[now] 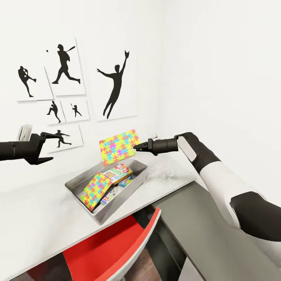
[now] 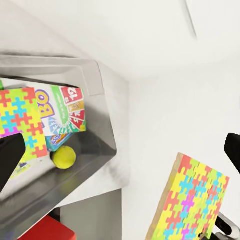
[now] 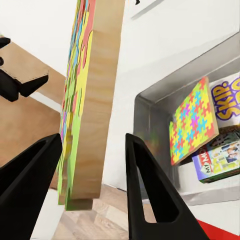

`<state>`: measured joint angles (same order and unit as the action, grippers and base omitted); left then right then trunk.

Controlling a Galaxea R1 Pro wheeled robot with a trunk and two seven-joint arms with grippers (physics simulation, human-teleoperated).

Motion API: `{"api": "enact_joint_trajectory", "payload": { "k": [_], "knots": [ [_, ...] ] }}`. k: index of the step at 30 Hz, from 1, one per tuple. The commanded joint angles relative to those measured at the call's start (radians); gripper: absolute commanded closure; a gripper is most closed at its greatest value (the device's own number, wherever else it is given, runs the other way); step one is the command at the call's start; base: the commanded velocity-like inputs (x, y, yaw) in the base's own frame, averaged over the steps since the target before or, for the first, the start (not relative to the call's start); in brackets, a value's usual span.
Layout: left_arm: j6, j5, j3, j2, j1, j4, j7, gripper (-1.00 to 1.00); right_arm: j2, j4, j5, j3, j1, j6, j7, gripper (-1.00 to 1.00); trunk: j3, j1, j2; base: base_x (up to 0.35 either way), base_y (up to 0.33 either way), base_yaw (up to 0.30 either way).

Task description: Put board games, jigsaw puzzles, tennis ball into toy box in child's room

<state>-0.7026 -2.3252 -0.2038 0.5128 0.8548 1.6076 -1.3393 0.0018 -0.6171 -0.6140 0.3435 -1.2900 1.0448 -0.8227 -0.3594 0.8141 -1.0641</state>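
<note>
A jigsaw puzzle (image 1: 118, 147) hangs upright in the air above the far end of the toy box (image 1: 121, 199), with my right gripper (image 1: 136, 147) shut on its right edge. In the right wrist view this puzzle (image 3: 92, 100) stands edge-on between the two fingers (image 3: 145, 190). Inside the grey toy box lie the other jigsaw puzzle (image 1: 93, 189), tilted, and board games (image 1: 119, 171). The tennis ball (image 2: 64, 156) rests on the box floor beside a game box (image 2: 62, 112). My left gripper (image 1: 45, 148) is open and empty, held in the air left of the box.
The toy box stands on the pale table (image 1: 35, 218), which joins a dark grey top (image 1: 203, 230) at the right. A red chair (image 1: 113, 249) is tucked under the table's front edge. Silhouette posters (image 1: 64, 68) hang on the wall behind.
</note>
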Motion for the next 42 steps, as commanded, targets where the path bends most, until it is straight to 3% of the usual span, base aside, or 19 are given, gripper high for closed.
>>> {"api": "enact_joint_trajectory", "payload": {
  "k": [1,15,21,24,29,33,38,41,42],
  "knots": [
    [-0.009,-0.006,-0.001,0.000,0.001,0.000,-0.008,-1.00,0.001,0.002,0.005,0.001,-0.003,0.002,-0.006,1.00,-0.001,0.000,-0.001,0.000,0.000,0.227],
    [-0.007,-0.005,-0.003,-0.006,-0.002,0.000,-0.006,-1.00,-0.002,0.008,0.004,0.004,-0.017,0.002,-0.007,1.00,-0.001,0.000,-0.001,0.000,0.000,0.285],
    [-0.006,-0.004,-0.004,-0.007,-0.002,-0.001,-0.006,-1.00,-0.005,0.008,0.005,0.036,-0.016,0.002,-0.007,1.00,-0.001,0.000,-0.001,0.000,0.000,0.256],
    [-0.005,-0.004,-0.005,-0.007,-0.003,-0.001,-0.006,-1.00,-0.013,0.008,0.005,0.044,-0.015,0.002,-0.007,1.00,-0.001,0.000,-0.001,0.007,0.000,0.089],
    [-0.005,-0.003,-0.005,-0.007,-0.003,-0.001,-0.006,-1.00,-0.048,0.008,0.012,0.068,-0.014,0.002,-0.007,1.00,-0.001,0.000,-0.001,0.084,0.000,0.024],
    [-0.005,-0.003,-0.005,-0.006,-0.003,-0.002,-0.006,-1.00,-0.065,0.008,0.024,0.138,-0.015,0.002,-0.007,1.00,-0.001,0.000,-0.001,0.108,0.000,0.005],
    [-0.006,-0.003,-0.005,-0.004,-0.003,-0.001,-0.006,-1.00,-0.070,0.009,0.027,0.198,-0.015,0.002,-0.008,1.00,-0.001,0.000,-0.001,0.113,0.000,0.002],
    [-0.006,-0.003,-0.005,-0.004,-0.005,-0.001,-0.006,-1.00,-0.071,0.020,0.029,0.266,-0.014,0.002,-0.008,1.00,-0.001,0.000,-0.001,0.145,0.000,0.001],
    [-0.006,-0.003,-0.005,-0.004,-0.006,-0.001,-0.006,-1.00,-0.071,0.033,0.029,0.308,-0.014,0.002,-0.008,1.00,-0.001,0.000,-0.001,0.202,0.000,0.000]
  ]
}}
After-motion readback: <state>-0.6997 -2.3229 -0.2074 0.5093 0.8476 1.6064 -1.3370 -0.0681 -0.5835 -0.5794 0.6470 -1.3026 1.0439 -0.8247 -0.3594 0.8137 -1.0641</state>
